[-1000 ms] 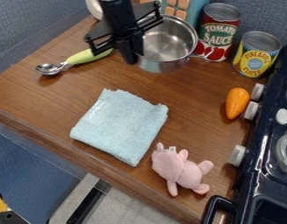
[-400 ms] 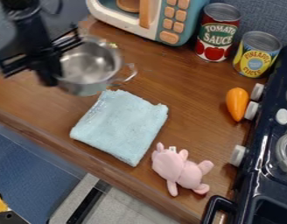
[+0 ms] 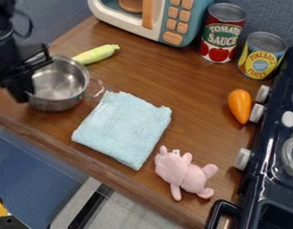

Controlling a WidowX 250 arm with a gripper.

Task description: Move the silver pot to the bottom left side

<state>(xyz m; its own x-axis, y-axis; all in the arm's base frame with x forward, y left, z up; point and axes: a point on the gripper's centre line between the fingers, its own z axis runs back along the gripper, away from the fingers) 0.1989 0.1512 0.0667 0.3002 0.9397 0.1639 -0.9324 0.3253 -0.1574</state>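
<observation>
The black gripper [image 3: 27,93] is at the left side of the view, at the far left edge of the silver pot [image 3: 58,85]. Its fingers pinch the pot's rim. The pot is upright on the left part of the wooden tabletop [image 3: 190,94], but I cannot tell if its bottom touches the wood. Its handle [image 3: 98,87] points to the right, near the top corner of the light blue cloth [image 3: 123,127]. A pale green handle [image 3: 97,54] pokes out just behind the pot. The pink stuffed toy [image 3: 182,173] lies below the cloth, to its right. Up at the back are the toy microwave [image 3: 164,20], a red can [image 3: 222,33] and a yellow can [image 3: 262,56]. An orange toy [image 3: 240,106] is beside the dark stove [image 3: 274,152].
</observation>
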